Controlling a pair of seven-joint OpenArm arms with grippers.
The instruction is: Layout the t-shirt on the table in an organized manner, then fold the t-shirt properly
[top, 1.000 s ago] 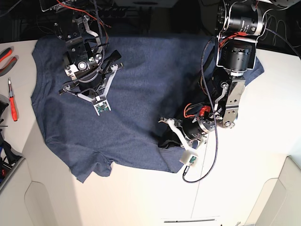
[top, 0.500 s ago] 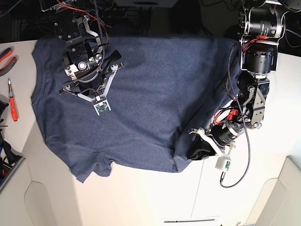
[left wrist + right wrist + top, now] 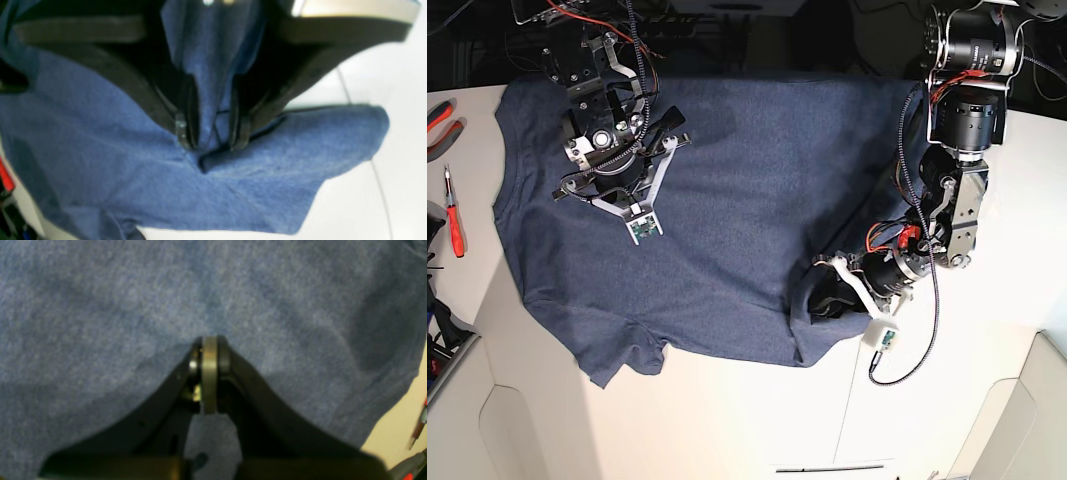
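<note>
The left tool point(image 3: 211, 141) stood with its black jaws parted a little, a raised ridge of the heathered navy-blue cotton t-shirt point(image 3: 727, 200) running up between them; whether the pads gripped that cloth could not be told. It sat at the shirt's near right edge in the base view point(image 3: 827, 300), where the fabric bunched into a dark fold. The right tool point(image 3: 208, 350) was clenched with nothing between its jaws, its tip held above flat fabric near the shirt's far left part point(image 3: 612, 140). The shirt lay spread over the wide off-white matte desk point(image 3: 757, 420), plain side up, one sleeve reaching toward the near left. Bare desk ran along the near side and right. A red-handled screwdriver point(image 3: 454, 215) lay off the shirt's left edge.
</note>
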